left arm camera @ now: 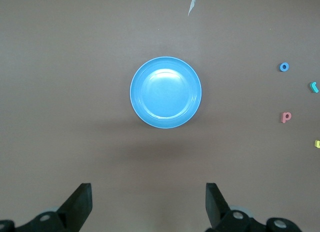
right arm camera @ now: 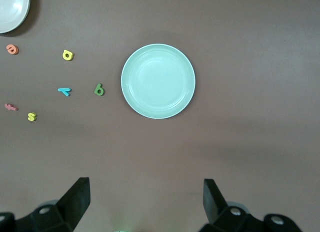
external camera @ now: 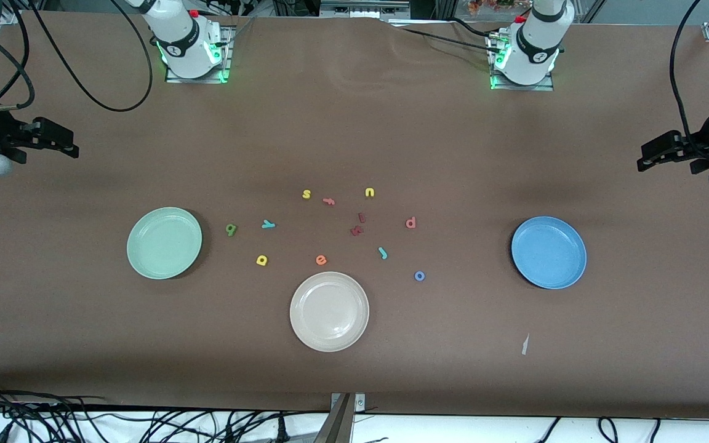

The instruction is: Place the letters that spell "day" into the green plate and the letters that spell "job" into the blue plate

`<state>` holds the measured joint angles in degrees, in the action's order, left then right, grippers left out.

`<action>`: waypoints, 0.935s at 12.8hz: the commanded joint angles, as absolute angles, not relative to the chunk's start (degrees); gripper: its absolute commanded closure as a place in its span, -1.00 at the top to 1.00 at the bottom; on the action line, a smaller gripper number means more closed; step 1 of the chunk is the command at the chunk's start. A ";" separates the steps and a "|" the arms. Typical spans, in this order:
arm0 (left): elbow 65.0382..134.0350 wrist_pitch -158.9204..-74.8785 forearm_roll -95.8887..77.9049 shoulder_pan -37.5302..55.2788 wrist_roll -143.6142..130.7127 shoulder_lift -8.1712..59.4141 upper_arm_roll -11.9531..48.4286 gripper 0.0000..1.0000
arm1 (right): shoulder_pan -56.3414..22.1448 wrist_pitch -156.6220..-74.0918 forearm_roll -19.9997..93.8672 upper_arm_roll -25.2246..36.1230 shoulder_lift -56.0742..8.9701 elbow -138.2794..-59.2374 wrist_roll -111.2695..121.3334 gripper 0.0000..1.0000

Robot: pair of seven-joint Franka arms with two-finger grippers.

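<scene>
The green plate (external camera: 164, 242) (right arm camera: 158, 81) lies toward the right arm's end, the blue plate (external camera: 548, 252) (left arm camera: 165, 92) toward the left arm's end. Between them lie the green "b" (external camera: 231, 229) (right arm camera: 99, 89), teal "y" (external camera: 268, 224) (right arm camera: 64, 91) and yellow "a" (external camera: 261, 260) (right arm camera: 68, 55), closer to the green plate. The salmon "d" (external camera: 410, 223) (left arm camera: 286, 117), teal "j" (external camera: 383, 253) (left arm camera: 314, 86) and blue "o" (external camera: 419, 276) (left arm camera: 284, 67) are closer to the blue plate. Both plates are empty. My right gripper (external camera: 62, 144) (right arm camera: 146, 199) and left gripper (external camera: 650, 159) (left arm camera: 148, 202) hang open and empty, high over the table's two ends.
A cream plate (external camera: 329, 311) sits nearest the front camera. Among the letters also lie a yellow "s" (external camera: 306, 194), pink "f" (external camera: 328, 201), yellow "u" (external camera: 370, 192), orange "e" (external camera: 321, 259) and two dark red letters (external camera: 358, 225). A paper scrap (external camera: 524, 344) lies near the blue plate.
</scene>
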<state>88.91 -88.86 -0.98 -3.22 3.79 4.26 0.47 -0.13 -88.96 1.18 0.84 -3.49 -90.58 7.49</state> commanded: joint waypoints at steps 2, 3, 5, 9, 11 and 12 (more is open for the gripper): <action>89.03 -88.77 0.53 -3.34 4.66 4.04 0.79 1.00 | -0.44 -88.68 2.20 0.70 -3.25 -90.70 7.47 1.00; 89.03 -88.77 0.53 -3.34 4.66 4.04 0.79 1.00 | -0.44 -88.68 2.20 0.70 -3.34 -90.70 7.47 1.00; 89.03 -88.77 0.53 -3.34 4.66 4.04 0.79 1.00 | -0.53 -89.03 2.20 0.70 -3.43 -91.23 7.47 1.00; 89.03 -88.77 0.53 -3.34 4.66 4.04 0.79 1.00 | -0.62 -89.74 2.20 0.62 -3.16 -92.20 6.42 1.00; 89.03 -88.77 0.53 -3.25 4.66 3.96 0.79 1.00 | -0.62 -89.74 2.20 0.53 -3.16 -92.37 6.33 1.00; 89.03 -88.77 0.53 -3.25 4.66 4.04 0.79 1.00 | -0.62 -89.82 2.20 0.27 -3.08 -92.46 6.33 1.00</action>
